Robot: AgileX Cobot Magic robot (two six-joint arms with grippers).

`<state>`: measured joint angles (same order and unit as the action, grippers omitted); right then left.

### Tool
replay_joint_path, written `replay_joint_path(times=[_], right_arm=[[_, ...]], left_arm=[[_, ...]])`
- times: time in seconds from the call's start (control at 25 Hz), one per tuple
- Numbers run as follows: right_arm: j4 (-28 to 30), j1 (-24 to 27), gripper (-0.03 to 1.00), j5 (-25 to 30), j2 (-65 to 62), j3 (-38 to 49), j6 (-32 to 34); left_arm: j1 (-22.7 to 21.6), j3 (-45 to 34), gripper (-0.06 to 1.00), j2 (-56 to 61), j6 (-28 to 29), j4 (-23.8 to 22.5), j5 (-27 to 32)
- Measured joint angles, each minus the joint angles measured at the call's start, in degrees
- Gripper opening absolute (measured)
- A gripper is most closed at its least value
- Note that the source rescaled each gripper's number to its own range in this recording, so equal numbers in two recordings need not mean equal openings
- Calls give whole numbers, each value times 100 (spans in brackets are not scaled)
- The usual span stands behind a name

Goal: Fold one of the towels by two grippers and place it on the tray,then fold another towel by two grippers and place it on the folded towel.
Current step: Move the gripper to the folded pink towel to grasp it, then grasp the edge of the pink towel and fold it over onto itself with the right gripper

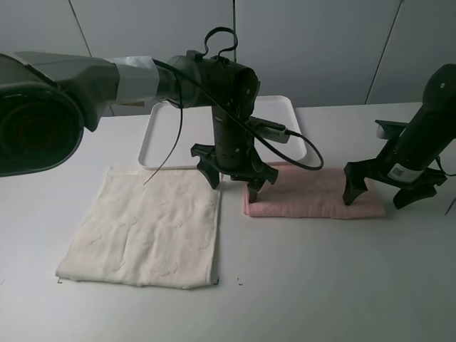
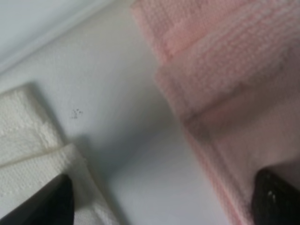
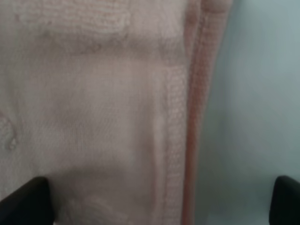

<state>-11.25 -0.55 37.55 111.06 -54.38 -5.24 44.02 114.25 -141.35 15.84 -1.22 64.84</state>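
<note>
Plainly left gripper [image 1: 234,187] spread wide, empty, at pink towel [image 1: 313,192] end beside cream towel [image 1: 142,228]; right gripper [image 1: 375,199] likewise at opposite end.

White table [image 1: 320,285]: tray [image 1: 160,139], cream towel [image 1: 142,228], pink towel [image 1: 313,196]

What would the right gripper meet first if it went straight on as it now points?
Likely the pink towel: the open right gripper points down astride its end, one fingertip over cloth, the other over bare table. Height unclear.
</note>
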Motion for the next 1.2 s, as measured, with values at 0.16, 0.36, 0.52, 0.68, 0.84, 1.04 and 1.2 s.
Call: replay_joint_path(times=[0.16,0.36,0.52,0.68,0.84,1.04,1.2], right_arm=[[-9,0,79,0,79,-34,0],[-368,22,46,22,207,-80,-207],[-752,34,6,84,264,-82,-470],[-789,34,4,161,267,-93,-689],[-800,55,4,406,267,-93,-849],[-890,55,4,646,46,-56,-891],[-1088,55,4,801,-437,-32,-908]], left_arm=[[0,0,99,0,0,0,0],[0,0,99,0,0,0,0],[0,0,99,0,0,0,0],[0,0,99,0,0,0,0],[0,0,99,0,-56,0,0],[0,0,99,0,-77,0,14],[0,0,99,0,-80,0,25]])
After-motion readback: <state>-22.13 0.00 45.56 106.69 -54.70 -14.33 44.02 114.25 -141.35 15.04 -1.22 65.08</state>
